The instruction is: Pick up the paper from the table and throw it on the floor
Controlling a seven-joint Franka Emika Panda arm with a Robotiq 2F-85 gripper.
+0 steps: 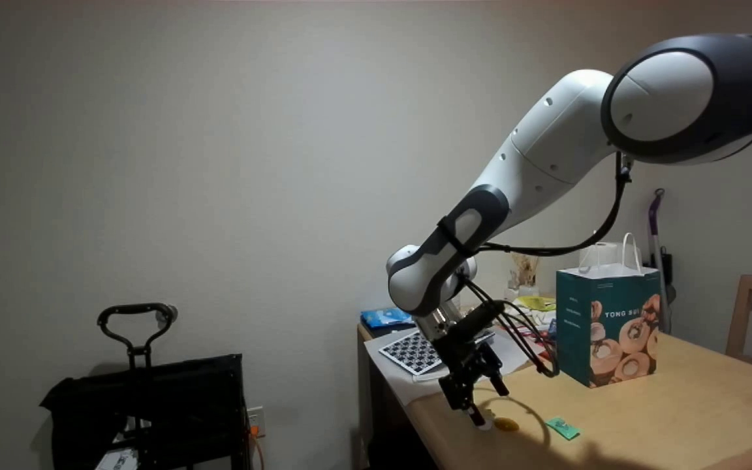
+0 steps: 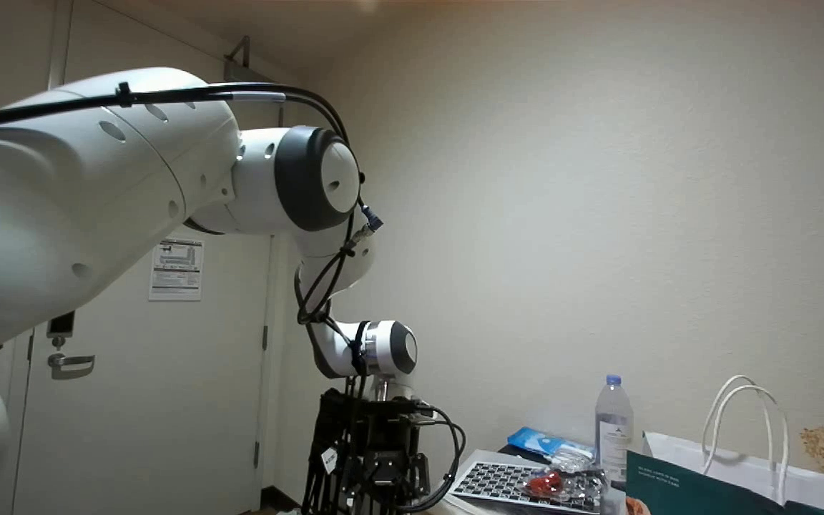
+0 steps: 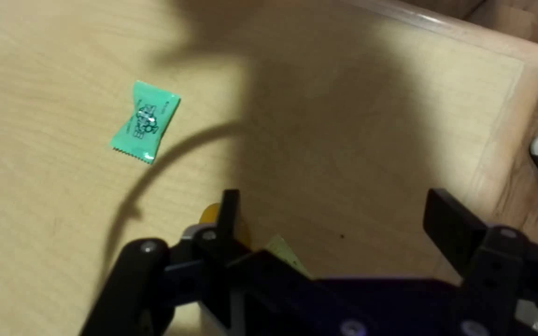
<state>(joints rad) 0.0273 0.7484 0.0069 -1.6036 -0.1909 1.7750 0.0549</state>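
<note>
Two black fingers (image 3: 456, 233) stand spread wide above the pale tan wooden table (image 3: 26, 224). Between them, in the wrist view, shows a partly hidden yellowish scrap (image 3: 286, 253) with a pointed corner; an orange piece (image 3: 209, 213) sits half behind one of them. Near these lies a glossy teal wrapper (image 3: 146, 122), narrow at the waist, dark-printed, one end jagged. Whether scrap or wrapper is the paper, I cannot tell. Farther out stands a teal bag (image 1: 575, 326); beyond are brown floor (image 3: 530, 18), a plain wall (image 1: 271, 163) and a pale door (image 2: 162, 400).
</note>
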